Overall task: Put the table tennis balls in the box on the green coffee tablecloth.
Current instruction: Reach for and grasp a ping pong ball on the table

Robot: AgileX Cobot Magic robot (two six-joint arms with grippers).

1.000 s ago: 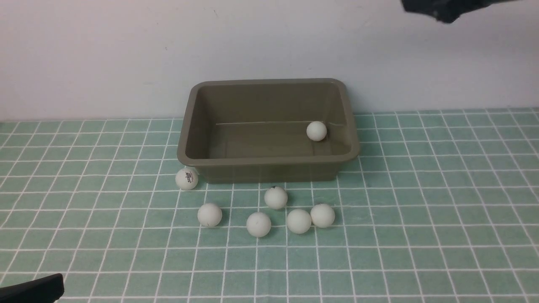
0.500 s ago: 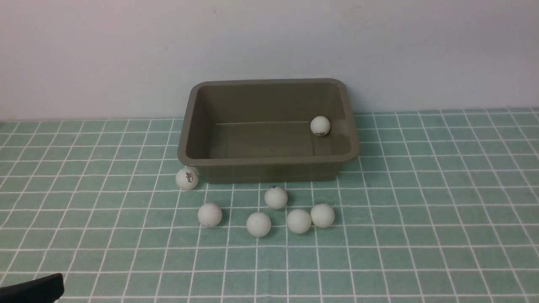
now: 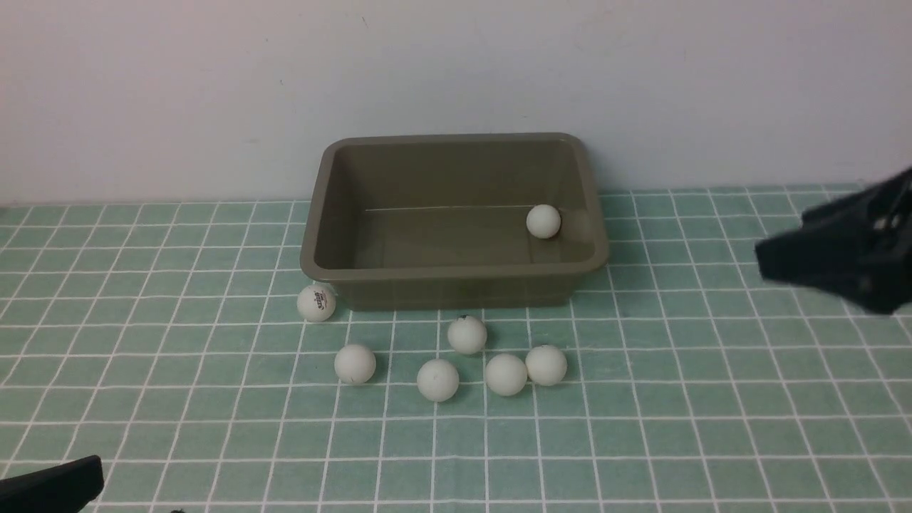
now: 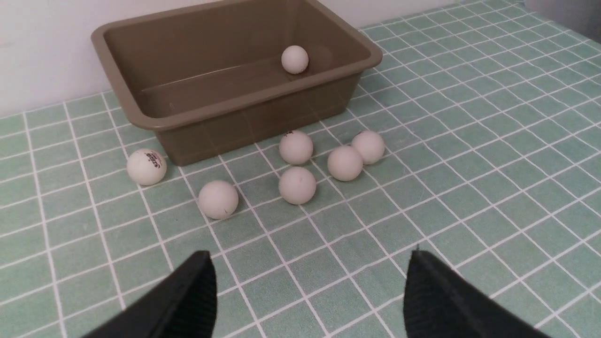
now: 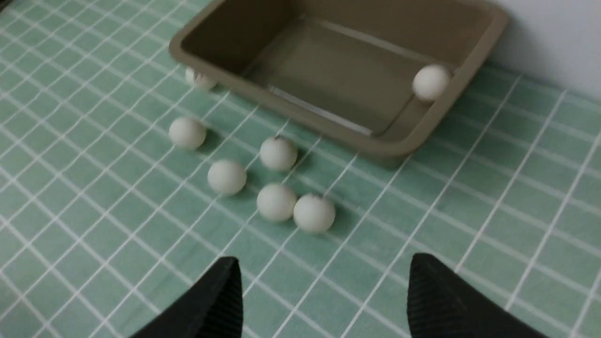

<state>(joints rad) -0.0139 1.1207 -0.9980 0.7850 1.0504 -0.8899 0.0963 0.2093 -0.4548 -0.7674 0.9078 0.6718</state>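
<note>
The olive-brown plastic box with round corners (image 3: 456, 273) sits on the pale green cloth with white squares (image 3: 712, 413). One small white ball (image 3: 543, 221) lies inside, at its 3 o'clock end. A ball with a dark logo (image 3: 316, 303) sits just by the box's 7 o'clock corner. Five more balls (image 3: 467, 335) lie on the cloth at the box's 6 o'clock. The left gripper (image 4: 309, 263) and right gripper (image 5: 324, 263) both gape wide, holding nothing

1 ball (image 3: 543, 221) in the box (image 3: 456, 273), right rear; 6 balls (image 3: 467, 335) on the tablecloth (image 3: 712, 427) before it
</note>
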